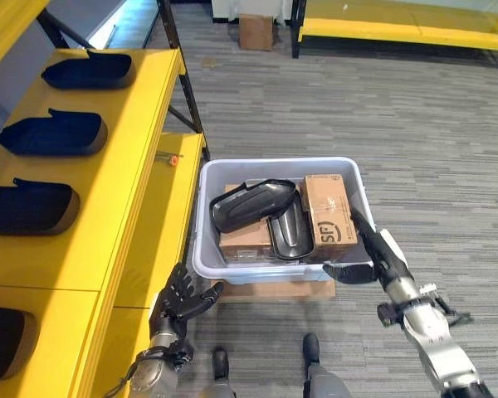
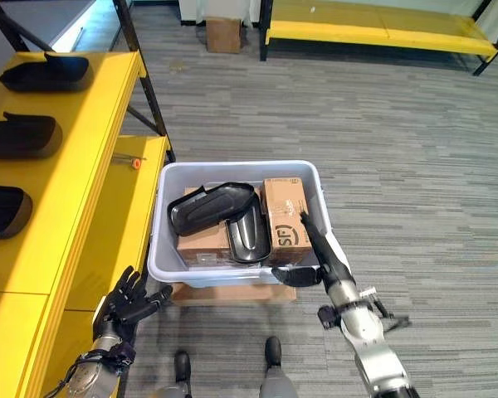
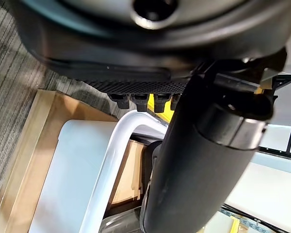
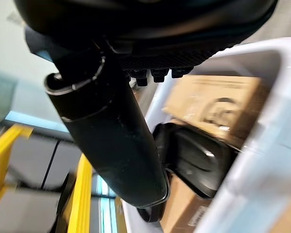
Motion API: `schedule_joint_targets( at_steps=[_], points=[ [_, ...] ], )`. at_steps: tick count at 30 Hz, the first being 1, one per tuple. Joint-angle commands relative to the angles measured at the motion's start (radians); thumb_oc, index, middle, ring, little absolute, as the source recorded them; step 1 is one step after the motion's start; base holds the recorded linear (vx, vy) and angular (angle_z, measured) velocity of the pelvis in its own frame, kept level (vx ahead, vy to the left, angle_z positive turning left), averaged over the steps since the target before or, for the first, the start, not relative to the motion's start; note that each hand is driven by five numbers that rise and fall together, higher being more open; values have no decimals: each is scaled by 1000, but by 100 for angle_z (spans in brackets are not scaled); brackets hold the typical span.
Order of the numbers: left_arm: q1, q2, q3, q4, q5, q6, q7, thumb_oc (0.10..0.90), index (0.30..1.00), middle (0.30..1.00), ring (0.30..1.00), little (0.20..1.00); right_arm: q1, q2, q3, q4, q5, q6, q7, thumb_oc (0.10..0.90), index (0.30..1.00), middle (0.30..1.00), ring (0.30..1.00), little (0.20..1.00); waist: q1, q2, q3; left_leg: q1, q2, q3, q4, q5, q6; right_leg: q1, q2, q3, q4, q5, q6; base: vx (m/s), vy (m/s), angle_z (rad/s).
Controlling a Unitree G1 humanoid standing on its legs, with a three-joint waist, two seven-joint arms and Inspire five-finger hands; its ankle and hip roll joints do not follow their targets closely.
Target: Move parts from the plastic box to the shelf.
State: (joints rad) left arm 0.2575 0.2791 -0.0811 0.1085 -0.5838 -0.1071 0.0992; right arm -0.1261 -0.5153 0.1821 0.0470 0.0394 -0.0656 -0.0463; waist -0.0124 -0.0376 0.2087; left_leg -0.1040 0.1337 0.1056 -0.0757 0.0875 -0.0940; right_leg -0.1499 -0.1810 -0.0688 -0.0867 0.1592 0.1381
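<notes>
A: You're asking how the parts will handle? The two black moulded parts are lying in the plastic box (image 1: 353,178), the long one (image 1: 253,204) propped across a cardboard carton (image 1: 247,242), the rounder one (image 1: 289,230) wedged beside a second carton (image 1: 329,211). I'm judging them light, stiff and glossy (so likely slippery).

B: And where should I be taking hold?

A: You'd be safest pinching the long part's raised rim, or cupping it from both ends. Your right hand (image 1: 380,253) is hovering over the box's near right corner, fingers straight, thumb out, holding nothing. Your left hand (image 1: 179,297) is hanging just outside the near left corner, fingers spread and empty, beside the yellow shelf (image 1: 124,157).

B: The shelf is taking them?

A: It's already holding similar black parts (image 1: 54,133) in a row.
</notes>
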Motion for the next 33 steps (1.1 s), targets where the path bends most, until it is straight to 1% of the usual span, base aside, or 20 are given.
schedule_joint_targets(
  at_steps=[1, 2, 5, 7, 13, 24, 33],
  points=[
    [-54, 79, 2, -115, -13, -67, -7, 900, 1000, 1000, 1000, 1000, -123, -1, -9, -47, -5, -64, -63, 900, 1000, 1000, 1000, 1000, 12, -7, -3, -52, 38, -8, 40, -5, 11, 94, -78, -46, 25, -126, 65, -29, -28, 6],
    [-60, 84, -11, -120, -15, -67, -2, 900, 1000, 1000, 1000, 1000, -164, 17, 19, -20, -1, -50, -76, 900, 1000, 1000, 1000, 1000, 18, -3, 7, -58, 39, -10, 38, -1, 10, 88, -76, -47, 22, -124, 63, -25, -26, 5],
    [-66, 88, -18, -121, -19, -66, 7, 900, 1000, 1000, 1000, 1000, -215, 38, 55, 5, 1, -35, -87, 900, 1000, 1000, 1000, 1000, 28, 1, 24, -68, 42, -12, 36, 4, 7, 79, -74, -51, 19, -122, 61, -20, -35, 7],
    [-67, 89, -18, -121, -19, -67, 9, 900, 1000, 1000, 1000, 1000, -224, 40, 60, 9, -2, -33, -90, 900, 1000, 1000, 1000, 1000, 29, 2, 27, -69, 42, -12, 35, 5, 7, 78, -74, -51, 18, -121, 60, -4, -13, 3],
    [-75, 97, -23, -120, -25, -66, 24, 900, 1000, 1000, 1000, 1000, -281, 80, 90, 46, 3, -13, -114, 900, 1000, 1000, 1000, 1000, 37, 9, 45, -85, 46, -15, 29, 13, 5, 57, -71, -51, 15, -117, 58, 0, 0, 0],
    [-76, 98, -28, -122, -32, -66, 37, 900, 1000, 1000, 1000, 1000, -330, 104, 107, 112, -28, 7, -154, 900, 1000, 1000, 1000, 1000, 49, 14, 73, -103, 47, -23, 36, 12, 5, 38, -69, -52, 22, -121, 53, 0, 0, 0],
    [-84, 97, -35, -126, -37, -72, 46, 900, 1000, 1000, 1000, 1000, -389, 94, 120, 184, -122, 31, -194, 900, 1000, 1000, 1000, 1000, 54, 22, 102, -116, 43, -23, 33, 16, 6, 17, -72, -53, 28, -118, 53, 0, 0, 0]
  ],
)
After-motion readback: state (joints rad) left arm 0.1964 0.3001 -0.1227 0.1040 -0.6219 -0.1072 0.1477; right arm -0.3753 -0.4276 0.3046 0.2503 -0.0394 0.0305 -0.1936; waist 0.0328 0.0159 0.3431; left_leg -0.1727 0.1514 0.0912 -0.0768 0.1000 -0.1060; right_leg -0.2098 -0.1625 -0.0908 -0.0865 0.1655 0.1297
